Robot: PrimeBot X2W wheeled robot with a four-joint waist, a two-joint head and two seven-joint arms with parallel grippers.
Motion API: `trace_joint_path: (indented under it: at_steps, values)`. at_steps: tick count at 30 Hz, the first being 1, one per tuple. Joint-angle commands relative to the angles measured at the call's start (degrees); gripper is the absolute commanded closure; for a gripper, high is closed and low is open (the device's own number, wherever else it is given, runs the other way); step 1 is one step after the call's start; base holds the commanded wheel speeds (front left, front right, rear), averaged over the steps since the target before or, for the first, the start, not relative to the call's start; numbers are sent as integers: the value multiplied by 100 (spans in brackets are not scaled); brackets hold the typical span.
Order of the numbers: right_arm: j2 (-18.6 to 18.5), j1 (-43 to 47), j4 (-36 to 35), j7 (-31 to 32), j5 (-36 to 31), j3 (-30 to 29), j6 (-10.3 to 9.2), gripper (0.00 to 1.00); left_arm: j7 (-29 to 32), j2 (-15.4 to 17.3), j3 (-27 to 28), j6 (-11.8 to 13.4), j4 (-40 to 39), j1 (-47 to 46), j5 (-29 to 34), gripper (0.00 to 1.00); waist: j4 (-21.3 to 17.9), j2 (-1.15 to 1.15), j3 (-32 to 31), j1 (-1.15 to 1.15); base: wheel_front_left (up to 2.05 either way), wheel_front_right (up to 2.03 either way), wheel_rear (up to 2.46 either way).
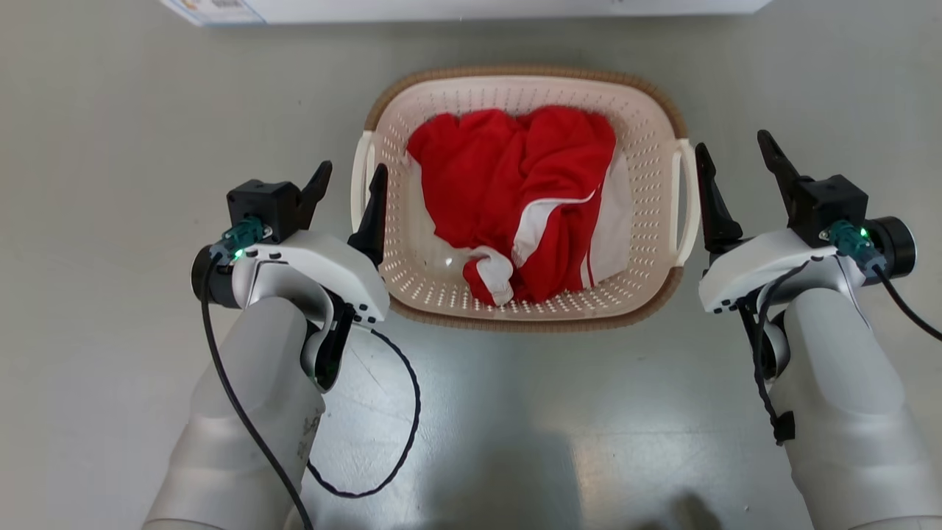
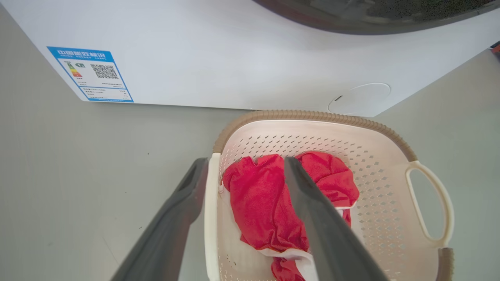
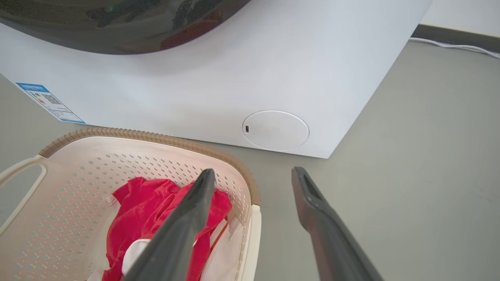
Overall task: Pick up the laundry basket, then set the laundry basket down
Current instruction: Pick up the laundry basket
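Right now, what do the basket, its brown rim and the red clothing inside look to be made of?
The basket looks like moulded cream plastic, smooth and slightly glossy, with holes in neat rows. Its brown rim mimics woven wicker but is probably plastic too. The red clothing looks like soft matt fabric, folding loosely, with white trim.

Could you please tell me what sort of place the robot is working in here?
Most likely a laundry area: a white front-loading washer with a dark round door and an energy label stands on a grey floor, and before it sits a laundry basket holding red-and-white clothes.
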Motion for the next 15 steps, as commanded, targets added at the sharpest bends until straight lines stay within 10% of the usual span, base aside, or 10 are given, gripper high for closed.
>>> trace_joint_path:
  at_steps: [1,15]
  values:
    - [40,-2,-42,-69,1,94,34,0,-29,111,67,72,-47,-62,-66,0,22,0,190,0,0,0,0]
    - [40,-186,125,-69,149,94,34,0,-29,111,-94,202,220,-452,41,0,-66,0,791,0,0,0,0]
